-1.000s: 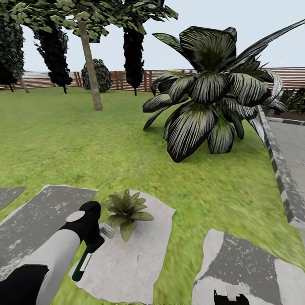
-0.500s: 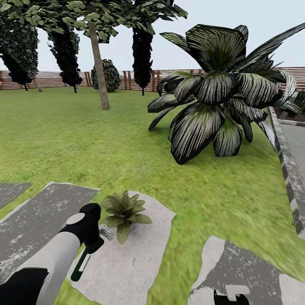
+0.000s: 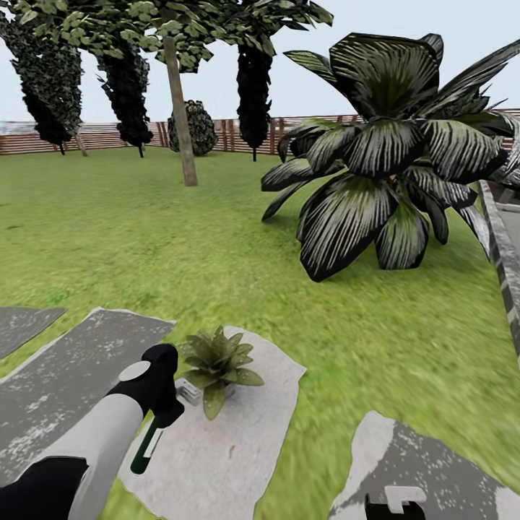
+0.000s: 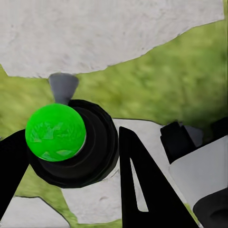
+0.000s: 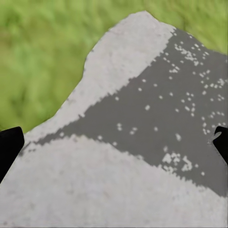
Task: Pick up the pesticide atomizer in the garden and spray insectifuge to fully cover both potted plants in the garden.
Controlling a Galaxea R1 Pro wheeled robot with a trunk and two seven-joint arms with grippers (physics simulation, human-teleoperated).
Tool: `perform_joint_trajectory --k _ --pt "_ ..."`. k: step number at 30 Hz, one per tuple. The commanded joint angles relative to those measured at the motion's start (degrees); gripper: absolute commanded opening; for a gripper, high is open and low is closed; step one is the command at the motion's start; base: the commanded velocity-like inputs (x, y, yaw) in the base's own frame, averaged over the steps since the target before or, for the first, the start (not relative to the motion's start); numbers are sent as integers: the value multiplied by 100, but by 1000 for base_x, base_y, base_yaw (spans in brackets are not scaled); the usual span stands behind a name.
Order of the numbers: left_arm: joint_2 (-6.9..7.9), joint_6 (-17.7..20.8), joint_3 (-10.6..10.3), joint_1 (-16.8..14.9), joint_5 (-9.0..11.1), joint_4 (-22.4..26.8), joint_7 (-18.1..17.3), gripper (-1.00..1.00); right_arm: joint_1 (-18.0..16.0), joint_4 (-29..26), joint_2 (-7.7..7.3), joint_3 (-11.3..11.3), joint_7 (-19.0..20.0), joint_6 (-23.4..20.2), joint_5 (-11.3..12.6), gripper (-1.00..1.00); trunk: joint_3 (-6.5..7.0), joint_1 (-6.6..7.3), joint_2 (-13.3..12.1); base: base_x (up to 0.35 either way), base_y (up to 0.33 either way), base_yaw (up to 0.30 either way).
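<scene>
Grass-ringed stepping stone (image 3: 238, 448) underlies atomizer (image 3: 149, 445) (clamped between left jaws).

Potted plant (image 3: 215, 361) on stepping stone (image 3: 238, 440), lawn (image 3: 144, 245)

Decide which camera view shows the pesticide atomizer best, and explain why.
The head view: the pesticide atomizer hangs from the left tool, bottle and white strip visible beside the potted plant. The left wrist view gives its bright green round end, black round body and grey flared part.

grass lawn (image 3: 144, 238), stepping stones (image 3: 65, 368), fence (image 3: 94, 137)
</scene>
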State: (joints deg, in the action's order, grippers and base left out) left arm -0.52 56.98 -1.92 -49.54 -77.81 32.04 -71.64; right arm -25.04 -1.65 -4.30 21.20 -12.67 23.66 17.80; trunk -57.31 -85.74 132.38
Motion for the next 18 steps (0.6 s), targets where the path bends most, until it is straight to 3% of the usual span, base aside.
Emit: perform_joint_trajectory --k 1,11,18 --pt "0 41 -9 -3 -59 6 -60 -100 -1 -2 0 51 -15 7 40 100 -6 -1 3 144 -215 0" --pt "-1 41 -10 -3 -67 12 -52 -100 -1 -2 4 51 -16 7 40 100 -6 -1 3 9 -265 15" --pt "49 44 -15 -11 -76 26 -31 -100 -1 -2 8 51 -17 7 40 100 -6 -1 3 -180 -177 249"
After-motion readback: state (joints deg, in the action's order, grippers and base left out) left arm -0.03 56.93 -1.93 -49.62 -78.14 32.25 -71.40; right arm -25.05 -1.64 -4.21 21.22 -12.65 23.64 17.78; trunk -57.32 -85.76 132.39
